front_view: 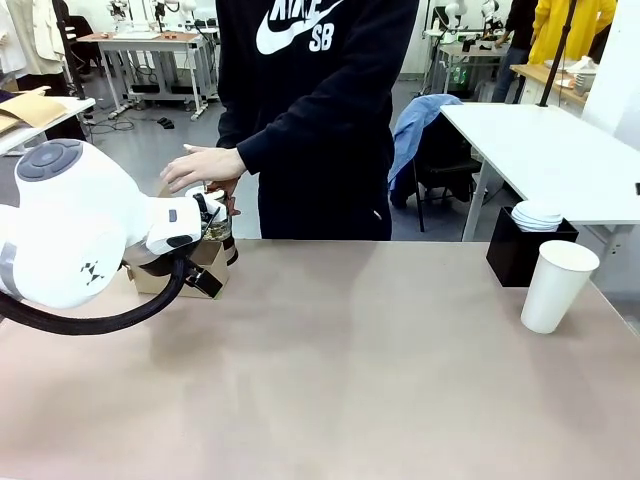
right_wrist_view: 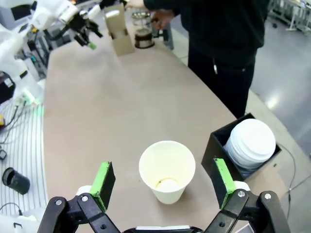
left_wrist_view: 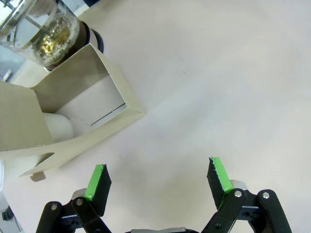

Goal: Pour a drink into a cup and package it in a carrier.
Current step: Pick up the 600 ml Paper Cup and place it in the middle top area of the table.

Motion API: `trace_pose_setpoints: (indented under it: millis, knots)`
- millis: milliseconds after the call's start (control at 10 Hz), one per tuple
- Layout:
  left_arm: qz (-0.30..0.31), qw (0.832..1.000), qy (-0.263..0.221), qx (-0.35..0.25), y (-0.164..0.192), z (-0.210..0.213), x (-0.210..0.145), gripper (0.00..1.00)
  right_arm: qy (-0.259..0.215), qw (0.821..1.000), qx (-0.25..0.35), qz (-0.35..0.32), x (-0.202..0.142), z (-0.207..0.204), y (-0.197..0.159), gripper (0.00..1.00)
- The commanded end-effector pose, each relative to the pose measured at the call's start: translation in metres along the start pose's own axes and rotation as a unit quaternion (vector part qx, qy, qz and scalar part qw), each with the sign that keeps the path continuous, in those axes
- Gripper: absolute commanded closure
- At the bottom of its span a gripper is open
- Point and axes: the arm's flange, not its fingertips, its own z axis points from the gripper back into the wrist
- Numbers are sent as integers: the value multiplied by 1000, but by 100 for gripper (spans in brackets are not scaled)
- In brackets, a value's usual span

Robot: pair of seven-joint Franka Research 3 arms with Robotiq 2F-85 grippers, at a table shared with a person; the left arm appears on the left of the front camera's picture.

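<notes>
The cup [front_view: 558, 285] is seen apparently empty at the table's right, just beside the black box [front_view: 512, 258], below the wide-open right gripper [right_wrist_view: 163, 169]. The carrier [left_wrist_view: 82, 116] is faced by the open, empty left gripper [left_wrist_view: 158, 167]. Pouring and packaging are judged outstanding.

Cup [front_view: 557, 285] is logged white; carrier [right_wrist_view: 120, 30] brown cardboard; box [front_view: 512, 258] black, lids [front_view: 537, 214] white; tabletop [front_view: 350, 370] plain beige; left end effector pads [left_wrist_view: 95, 183] green; hoodie [front_view: 320, 120] black, white print; arm [front_view: 70, 240] white.
</notes>
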Motion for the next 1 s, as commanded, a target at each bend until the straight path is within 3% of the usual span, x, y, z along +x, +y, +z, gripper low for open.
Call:
trace_pose_setpoints:
  millis: [0,400,600,900]
  knots:
    - [1,1000,0,0,1,0,0,0,-4,1000,3,-4,-5,-2,-2,0]
    - [1,1000,0,0,1,0,0,0,-139,990,6,19,-119,-14,-12,0]
    - [1,1000,0,0,1,0,0,0,-172,985,10,20,-155,-33,-12,0]
    - [1,1000,0,0,1,0,0,0,-181,982,39,24,-186,-58,-13,0]
